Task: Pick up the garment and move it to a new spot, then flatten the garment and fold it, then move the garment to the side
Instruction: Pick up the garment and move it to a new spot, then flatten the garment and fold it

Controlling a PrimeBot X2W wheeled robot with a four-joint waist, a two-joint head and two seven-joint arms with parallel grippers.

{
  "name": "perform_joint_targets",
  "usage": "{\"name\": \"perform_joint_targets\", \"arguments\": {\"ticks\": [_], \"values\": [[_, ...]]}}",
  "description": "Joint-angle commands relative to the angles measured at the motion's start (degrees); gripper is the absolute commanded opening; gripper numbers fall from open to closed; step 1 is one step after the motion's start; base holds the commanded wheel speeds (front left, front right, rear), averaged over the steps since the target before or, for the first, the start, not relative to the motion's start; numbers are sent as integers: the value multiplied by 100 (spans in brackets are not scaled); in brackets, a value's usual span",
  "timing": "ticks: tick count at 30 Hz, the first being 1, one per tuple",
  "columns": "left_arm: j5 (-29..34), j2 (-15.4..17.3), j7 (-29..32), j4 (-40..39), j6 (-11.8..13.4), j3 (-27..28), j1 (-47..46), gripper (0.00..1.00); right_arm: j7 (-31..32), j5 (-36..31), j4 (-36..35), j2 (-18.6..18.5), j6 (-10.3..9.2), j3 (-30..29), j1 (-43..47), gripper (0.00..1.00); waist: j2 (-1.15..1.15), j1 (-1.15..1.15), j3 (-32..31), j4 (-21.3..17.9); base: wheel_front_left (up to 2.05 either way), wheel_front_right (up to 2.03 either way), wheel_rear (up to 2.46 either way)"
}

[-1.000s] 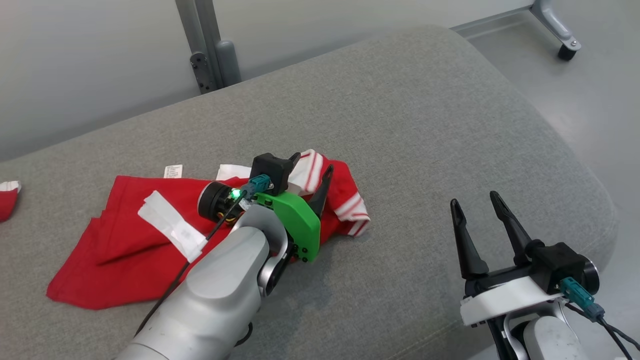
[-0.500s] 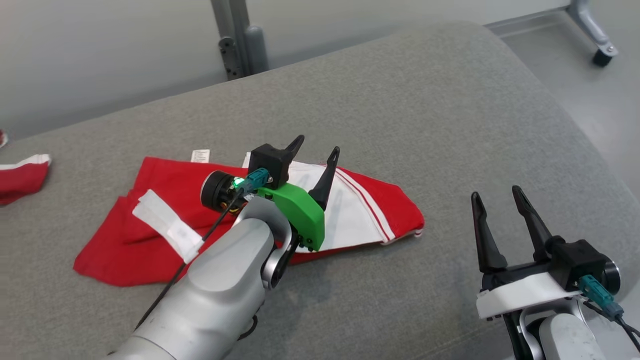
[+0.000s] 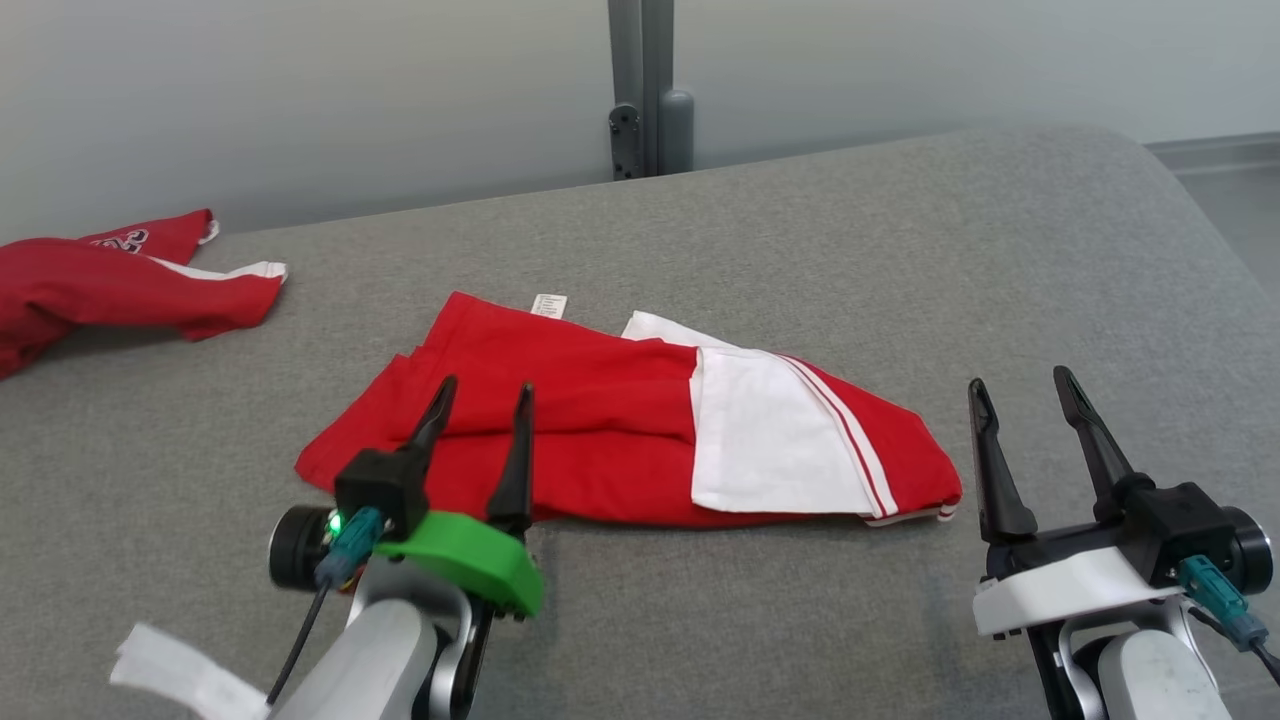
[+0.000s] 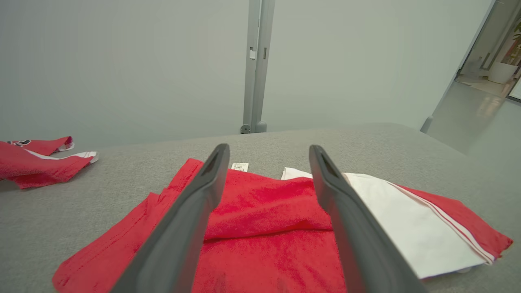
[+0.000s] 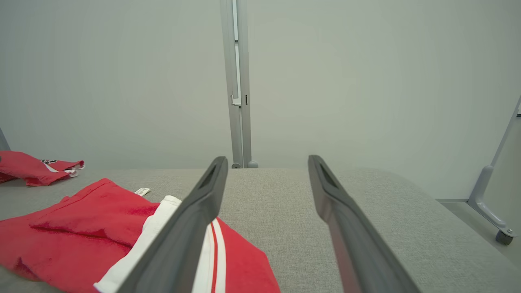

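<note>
A red garment (image 3: 600,430) with a white panel and red-white stripes lies folded flat on the grey cushion, a small white label at its far edge. The left wrist view shows the garment (image 4: 268,228) close under the fingers; the right wrist view has the garment (image 5: 81,228) at lower left. My left gripper (image 3: 480,395) stands open over the garment's near left part, nothing between its fingers. My right gripper (image 3: 1020,385) is open just right of the garment's striped end, over bare cushion.
A second red garment (image 3: 110,275) lies crumpled at the far left of the grey cushion (image 3: 900,230). A grey post (image 3: 645,90) stands behind the cushion against the pale wall. The cushion's right edge curves down to the floor.
The left gripper has pulled back toward me, fingers open. The striped end now lies spread flat to the right. The head camera has turned left.
</note>
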Motion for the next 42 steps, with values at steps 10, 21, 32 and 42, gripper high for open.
{"name": "perform_joint_targets", "arguments": {"ticks": [10,21,32,42], "values": [[797,-213,-2,-1190,148,1294,1741,100,-18,100,-58,-16,0,105,332,100,0,0,-186,468,0,0,0],[1313,-620,-1,-1367,-148,2090,2316,100,-18,524,34,-16,0,226,460,100,0,0,-172,514,0,0,0],[1589,-801,-1,-1245,-447,2363,2378,100,-18,493,86,-16,0,255,449,100,0,0,-197,456,0,0,0],[1692,-855,-2,-1163,-580,2420,2416,100,-18,476,87,-16,0,230,502,100,0,0,-235,497,0,0,0]]}}
